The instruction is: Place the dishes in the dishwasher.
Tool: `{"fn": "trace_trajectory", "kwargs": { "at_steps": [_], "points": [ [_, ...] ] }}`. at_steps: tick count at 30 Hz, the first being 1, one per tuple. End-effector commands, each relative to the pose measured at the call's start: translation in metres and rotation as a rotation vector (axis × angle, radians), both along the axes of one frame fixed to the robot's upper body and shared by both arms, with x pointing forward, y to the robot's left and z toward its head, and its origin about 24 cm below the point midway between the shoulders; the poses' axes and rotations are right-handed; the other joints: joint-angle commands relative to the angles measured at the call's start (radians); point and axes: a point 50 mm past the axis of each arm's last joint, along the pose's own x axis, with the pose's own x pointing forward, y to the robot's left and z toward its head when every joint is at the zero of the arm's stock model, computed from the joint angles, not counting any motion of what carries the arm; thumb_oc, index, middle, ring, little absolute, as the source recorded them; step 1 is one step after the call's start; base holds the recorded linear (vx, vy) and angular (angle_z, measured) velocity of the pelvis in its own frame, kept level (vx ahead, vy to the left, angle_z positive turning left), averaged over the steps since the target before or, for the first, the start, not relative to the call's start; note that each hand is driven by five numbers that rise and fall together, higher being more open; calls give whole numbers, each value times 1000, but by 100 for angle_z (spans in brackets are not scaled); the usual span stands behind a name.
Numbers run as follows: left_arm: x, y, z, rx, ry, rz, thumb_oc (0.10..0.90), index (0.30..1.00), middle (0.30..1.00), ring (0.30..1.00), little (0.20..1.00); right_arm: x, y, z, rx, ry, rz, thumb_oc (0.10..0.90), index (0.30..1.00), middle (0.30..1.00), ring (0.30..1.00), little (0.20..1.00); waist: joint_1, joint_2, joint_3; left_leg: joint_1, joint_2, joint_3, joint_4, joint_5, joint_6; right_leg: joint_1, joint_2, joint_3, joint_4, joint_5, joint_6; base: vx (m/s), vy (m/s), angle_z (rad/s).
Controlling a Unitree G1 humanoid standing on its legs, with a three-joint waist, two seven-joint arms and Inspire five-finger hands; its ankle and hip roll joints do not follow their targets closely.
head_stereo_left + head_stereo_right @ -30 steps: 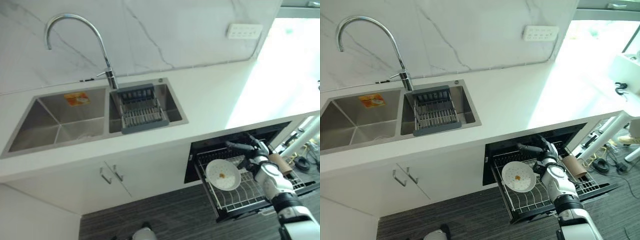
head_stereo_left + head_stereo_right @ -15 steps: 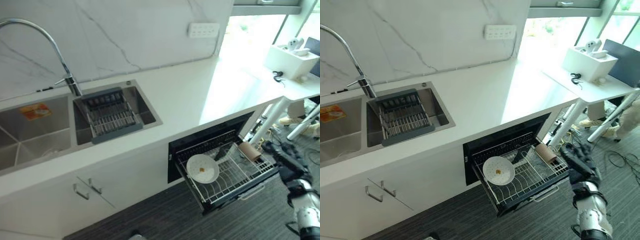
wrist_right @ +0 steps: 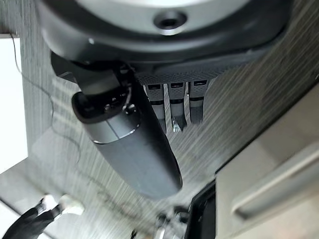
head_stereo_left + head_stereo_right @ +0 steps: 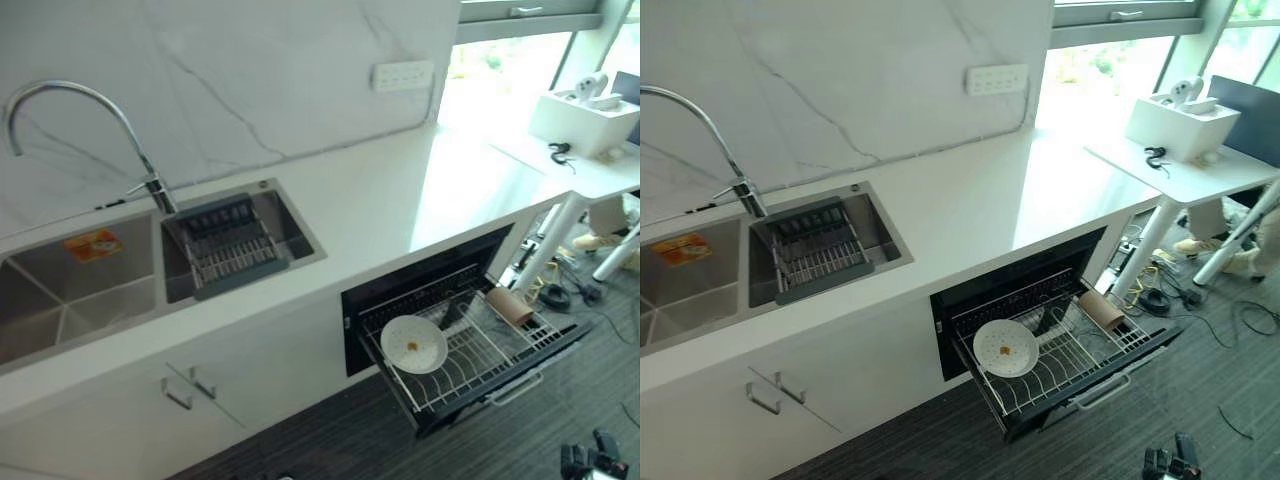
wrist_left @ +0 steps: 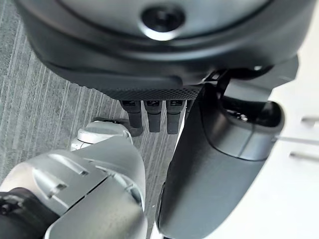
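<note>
- Plate [image 4: 414, 344]: lying in the pulled-out rack [image 4: 500, 352], beside a brown cup [image 4: 509, 306].
- Right hand [image 4: 592, 463]: withdrawn low from the rack, released, empty.
- Left hand [image 5: 154, 115]: relaxed, empty.
- Task: plate delivered.

A white tabletop [image 4: 970, 215] runs beneath a grey-veined marble wall [image 4: 840, 80] fitted with a white socket strip [image 4: 996, 79]. A double steel sink [image 4: 120, 285] sits under a curved chrome tap [image 4: 70, 120]. Daylight floods through the window [image 4: 1140, 55] onto a white side table [image 4: 1185, 170]. White cabinet doors [image 4: 790, 395] with metal handles face dark striped flooring [image 4: 940, 440].
</note>
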Motion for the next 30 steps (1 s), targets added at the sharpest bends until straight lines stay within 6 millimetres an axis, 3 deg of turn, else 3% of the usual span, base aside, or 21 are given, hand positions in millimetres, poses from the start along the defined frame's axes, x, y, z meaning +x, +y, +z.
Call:
{"fn": "trace_trajectory", "kwargs": {
  "at_steps": [1,8,15,23,30],
  "points": [
    [24,8,6,39,-95,-20,800,900,900,900,900,41,-15,23,-62,-151,10,400,300,300,300,300,26,-15,27,19,-4,6,80,-147,-72,64,34,-29,-30,-76,10,14,41,12],
    [18,5,3,35,-69,-16,800,900,900,900,900,46,3,11,33,-192,29,400,300,300,300,300,77,3,18,4,-25,-15,80,-148,-66,92,17,-70,-30,-85,7,18,41,20],
    [3,5,2,43,-33,6,800,900,900,900,900,79,14,18,34,-224,178,400,300,300,300,300,150,18,9,-17,-68,-61,80,-157,-49,132,-1,-121,-30,-102,-2,43,75,31],
    [-6,7,2,51,-12,1,800,900,900,900,900,124,20,41,1,-286,250,400,300,300,300,300,239,30,5,-52,-140,-145,80,-167,-17,175,-22,-172,-30,-107,-15,83,85,41],
    [-19,18,5,92,-11,26,800,900,900,900,900,161,19,70,-41,-400,239,400,300,300,300,300,302,41,8,-87,-250,-255,80,-183,28,204,-52,-182,-30,-87,-23,137,94,58]
  ]
}}
